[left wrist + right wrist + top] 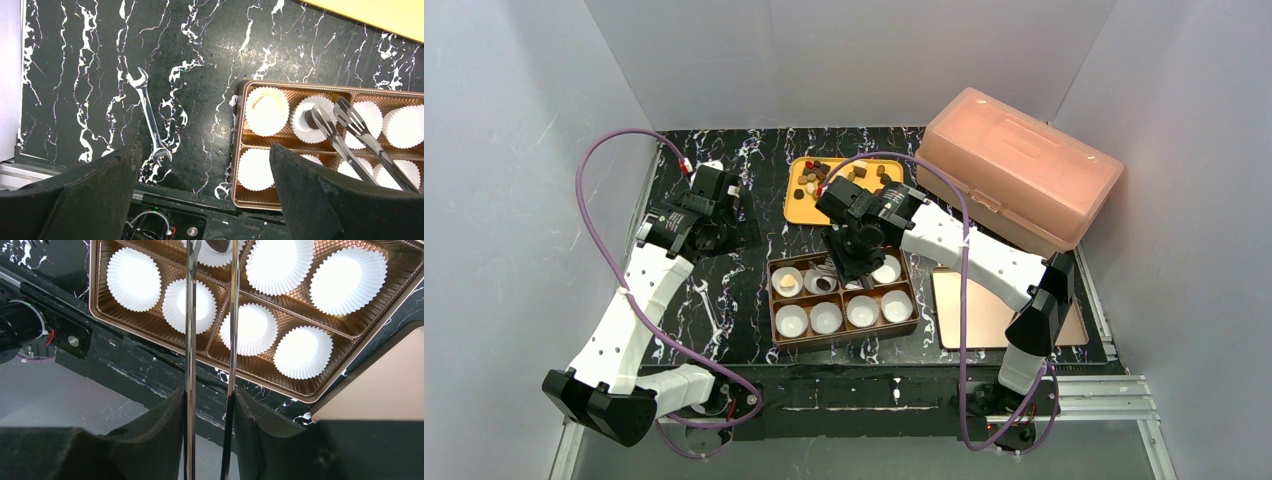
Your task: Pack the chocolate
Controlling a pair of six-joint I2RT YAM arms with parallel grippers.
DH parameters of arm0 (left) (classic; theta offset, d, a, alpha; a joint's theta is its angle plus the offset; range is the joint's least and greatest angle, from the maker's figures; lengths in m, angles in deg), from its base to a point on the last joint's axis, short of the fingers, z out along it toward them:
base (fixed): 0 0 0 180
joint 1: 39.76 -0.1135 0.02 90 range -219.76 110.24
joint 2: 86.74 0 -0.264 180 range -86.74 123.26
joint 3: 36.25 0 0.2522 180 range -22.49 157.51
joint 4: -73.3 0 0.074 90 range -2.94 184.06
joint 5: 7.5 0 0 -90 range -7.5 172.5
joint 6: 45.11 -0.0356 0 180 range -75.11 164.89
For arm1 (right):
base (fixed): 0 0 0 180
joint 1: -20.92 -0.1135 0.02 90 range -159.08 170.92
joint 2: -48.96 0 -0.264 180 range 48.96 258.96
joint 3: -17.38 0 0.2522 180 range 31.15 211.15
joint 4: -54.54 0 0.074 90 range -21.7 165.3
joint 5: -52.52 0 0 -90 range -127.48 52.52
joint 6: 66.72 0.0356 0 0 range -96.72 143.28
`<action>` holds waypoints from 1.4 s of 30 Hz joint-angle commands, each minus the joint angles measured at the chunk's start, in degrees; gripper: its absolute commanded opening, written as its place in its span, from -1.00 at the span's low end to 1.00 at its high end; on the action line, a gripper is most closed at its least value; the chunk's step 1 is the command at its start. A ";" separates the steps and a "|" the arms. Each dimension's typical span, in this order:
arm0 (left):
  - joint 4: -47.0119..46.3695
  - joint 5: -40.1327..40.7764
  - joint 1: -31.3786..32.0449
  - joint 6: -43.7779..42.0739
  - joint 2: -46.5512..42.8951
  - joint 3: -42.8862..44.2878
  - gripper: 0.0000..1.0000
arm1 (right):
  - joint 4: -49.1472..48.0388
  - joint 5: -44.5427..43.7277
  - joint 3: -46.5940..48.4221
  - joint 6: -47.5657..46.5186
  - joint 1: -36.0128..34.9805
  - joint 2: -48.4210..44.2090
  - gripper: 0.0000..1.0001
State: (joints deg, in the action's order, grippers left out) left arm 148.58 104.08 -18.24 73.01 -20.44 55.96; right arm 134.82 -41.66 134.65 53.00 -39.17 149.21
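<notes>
On the black marbled surface (75, 75) nearest the arm bases, a wrench (150, 117) lies flat to the left of a brown compartmented box (241, 140), and a tan lid (959, 310) lies to the box's right. The box holds eight white pleated paper cups (132, 277), two in each compartment. The left fingers (100, 195) hang above the surface left of the box, spread fully wide with nothing between them. The right fingers (165, 440) are partly closed, pressing on the two arms of a pair of metal tongs (190, 340), which reach down to the far row of the box. There a dark piece of chocolate (309, 120) sits in the second cup from the left, right at the slightly parted tong tips; whether the tips touch it cannot be told. A cream piece (265, 106) lies in the far-left cup beside it. Beyond the box, the rest of the chocolate (824, 178) lies scattered on a yellow tray (799, 212), dark and lighter brown pieces mixed. A closed translucent pink case (1019, 175) stands at the far right.
</notes>
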 commanded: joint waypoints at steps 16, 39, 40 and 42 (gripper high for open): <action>1.25 1.09 -0.50 -0.39 -1.30 0.77 0.99 | 2.77 -4.04 14.95 -4.33 4.76 2.47 -0.07; 2.39 1.09 -0.75 -0.79 -1.79 1.81 0.99 | -1.94 -4.67 21.85 -11.94 18.94 16.15 -0.10; 2.38 1.09 -0.70 -0.79 -1.77 1.80 0.99 | -2.02 -4.82 22.40 -12.32 19.19 16.92 -0.10; 2.31 1.02 -0.73 -0.72 -1.69 1.81 0.99 | -1.52 -5.46 23.96 -12.82 19.52 18.55 -0.10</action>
State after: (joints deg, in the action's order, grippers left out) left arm 149.17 104.10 -18.66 72.53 -20.75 56.31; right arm 134.97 -45.99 154.08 42.49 -20.37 166.08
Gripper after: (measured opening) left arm 0.992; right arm 0.458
